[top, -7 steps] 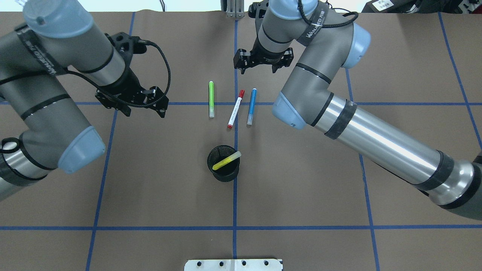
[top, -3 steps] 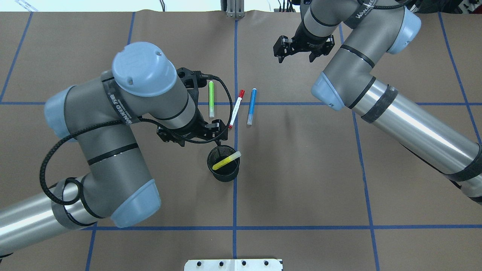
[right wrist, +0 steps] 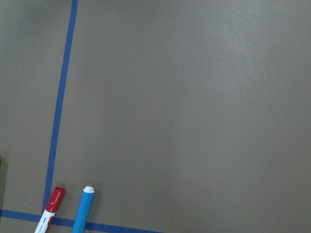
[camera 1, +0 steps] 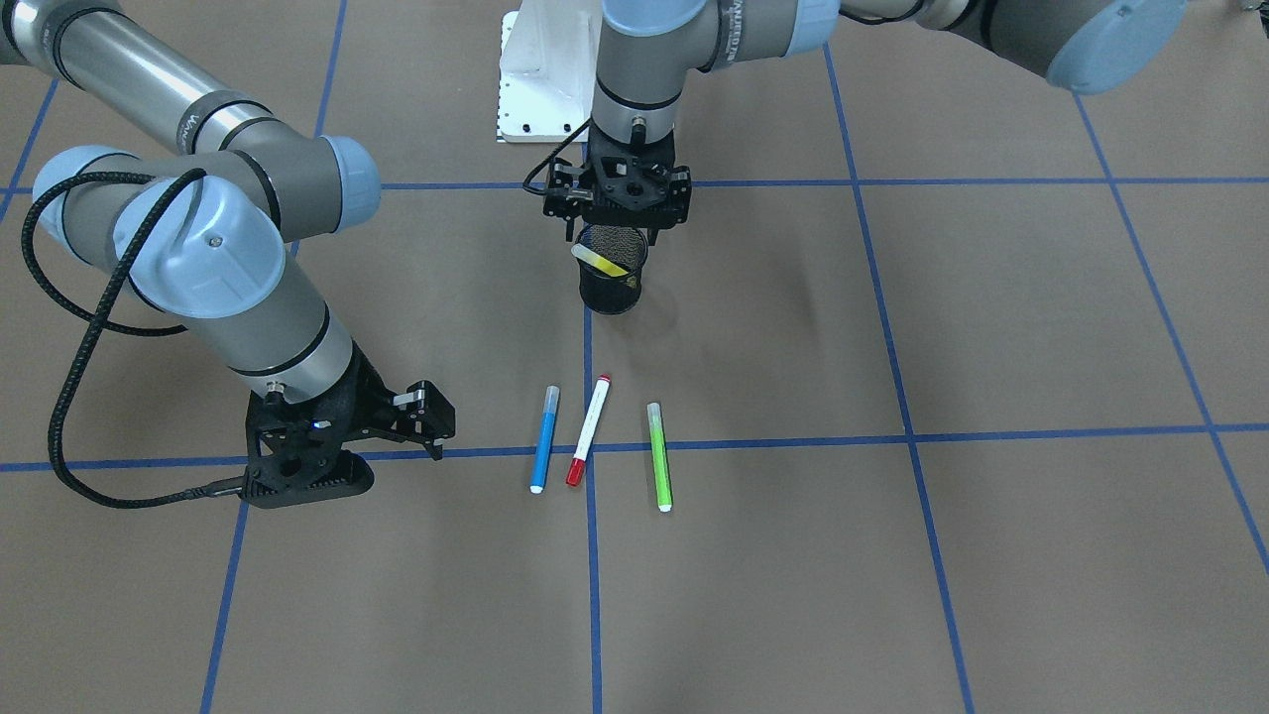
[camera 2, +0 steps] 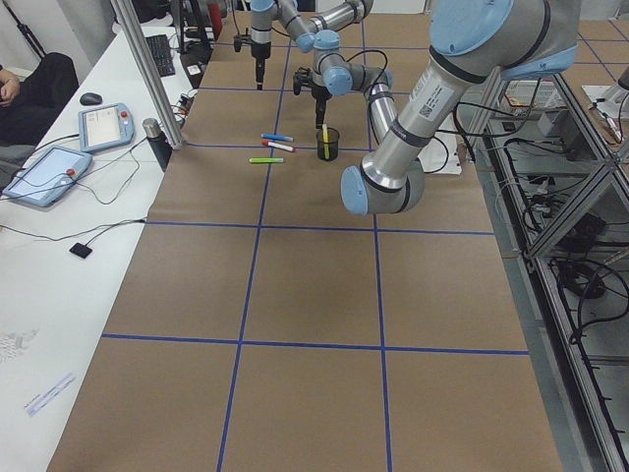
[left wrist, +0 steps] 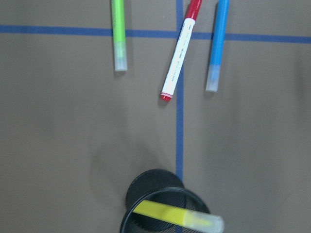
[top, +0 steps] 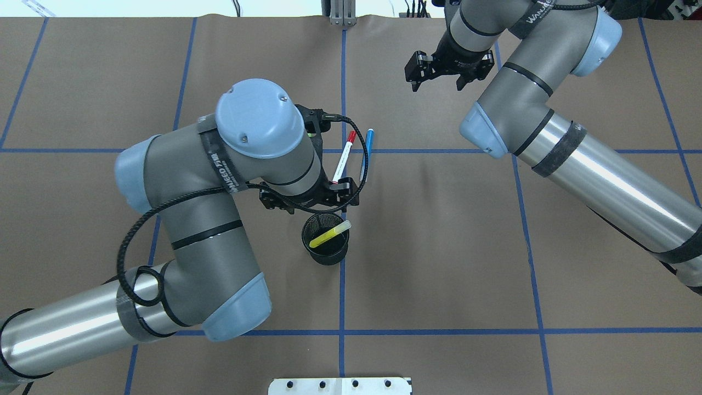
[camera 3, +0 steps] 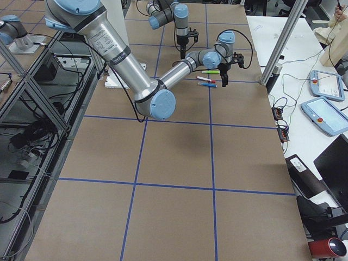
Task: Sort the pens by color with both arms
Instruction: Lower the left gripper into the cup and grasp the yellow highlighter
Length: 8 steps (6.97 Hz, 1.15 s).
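Three pens lie side by side on the brown table: light green [camera 1: 659,456], white with red cap [camera 1: 589,429] and blue [camera 1: 543,439]. The yellow pen [top: 329,234] leans inside the black mesh cup [top: 325,253]. My left gripper [top: 310,202] is open and empty, hovering just beyond the cup's far rim. In the overhead view the left arm hides the green pen, while the red-capped [top: 344,157] and blue [top: 368,140] pens show beside it. The left wrist view shows the green [left wrist: 118,34], red-capped [left wrist: 179,53], blue [left wrist: 216,46] and yellow [left wrist: 177,217] pens. My right gripper [top: 437,79] is open and empty, beyond and right of the pens.
Blue tape lines [top: 439,151] divide the table into squares. The white base plate [top: 340,385] sits at the near edge and a metal post [top: 343,13] at the far edge. Tablets [camera 2: 103,126] lie on the white desk past the far side.
My left arm has swung from the table's left to the centre, its gripper now by the cup. My right gripper has moved away from the pens a little to the right.
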Each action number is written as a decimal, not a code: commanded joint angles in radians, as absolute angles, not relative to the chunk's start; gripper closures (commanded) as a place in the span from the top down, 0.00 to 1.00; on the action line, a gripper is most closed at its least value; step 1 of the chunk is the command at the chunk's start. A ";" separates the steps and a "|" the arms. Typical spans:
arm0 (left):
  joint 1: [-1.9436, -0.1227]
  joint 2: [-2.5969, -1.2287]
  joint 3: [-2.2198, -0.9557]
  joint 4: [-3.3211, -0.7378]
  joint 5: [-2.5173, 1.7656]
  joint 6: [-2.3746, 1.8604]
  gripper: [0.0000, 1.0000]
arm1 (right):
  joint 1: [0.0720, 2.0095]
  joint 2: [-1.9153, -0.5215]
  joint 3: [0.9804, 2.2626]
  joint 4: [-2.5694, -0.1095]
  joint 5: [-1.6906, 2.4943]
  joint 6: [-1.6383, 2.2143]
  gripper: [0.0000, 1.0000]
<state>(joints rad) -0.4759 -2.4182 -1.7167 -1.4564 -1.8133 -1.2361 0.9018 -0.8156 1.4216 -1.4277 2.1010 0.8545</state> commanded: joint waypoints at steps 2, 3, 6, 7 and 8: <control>-0.440 -2.457 -1.663 -1.468 -1.738 -1.233 0.86 | 0.902 -0.818 1.422 -1.428 2.100 0.853 1.00; -0.440 -2.454 -1.661 -1.465 -1.736 -1.230 0.82 | 0.902 -0.819 1.420 -1.427 2.099 0.853 1.00; -0.433 -2.450 -1.654 -1.465 -1.675 -1.220 0.76 | 0.899 -0.818 1.413 -1.427 2.098 0.851 1.00; -0.414 -2.451 -1.643 -1.465 -1.646 -1.212 0.75 | 0.897 -0.819 1.410 -1.427 2.097 0.850 1.00; -0.405 -2.454 -1.634 -1.465 -1.638 -1.210 0.75 | 0.897 -0.818 1.408 -1.427 2.097 0.850 1.00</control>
